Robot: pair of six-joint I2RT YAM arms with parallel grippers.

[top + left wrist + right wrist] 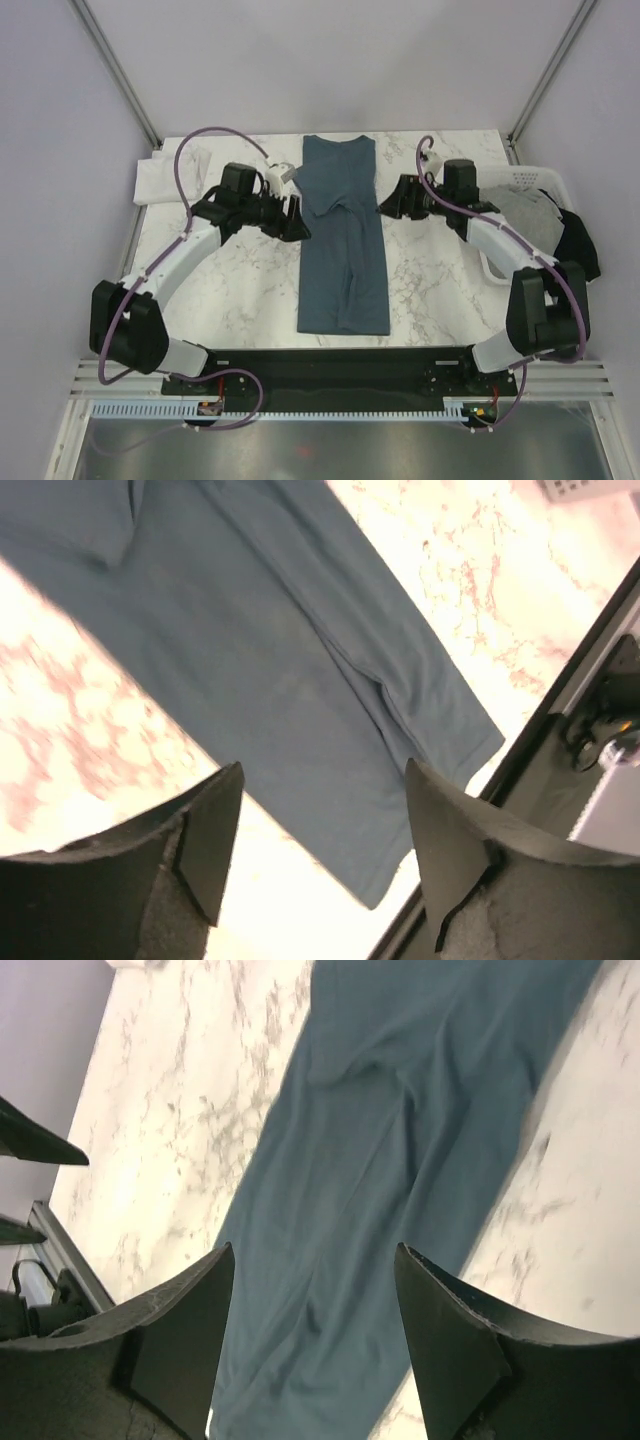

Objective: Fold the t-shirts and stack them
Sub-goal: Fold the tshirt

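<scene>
The dark blue t-shirt (342, 240) lies flat in the middle of the marble table (435, 285), folded into a long narrow strip. Its long axis runs from the near edge to the far edge, with the collar at the far end and the hem towards the arm bases. A white t-shirt (165, 180) sits at the far left corner. On the right, a white basket (535, 178) holds a light grey t-shirt (525, 215), with a black t-shirt (580, 250) at its right side. The left gripper (320, 810) is just beside the strip's left edge and the right gripper (315, 1280) just beside its right edge. Both have their jaws spread wide and hold nothing. In each wrist view the blue cloth shows beyond the gap, none of it pinched.
</scene>
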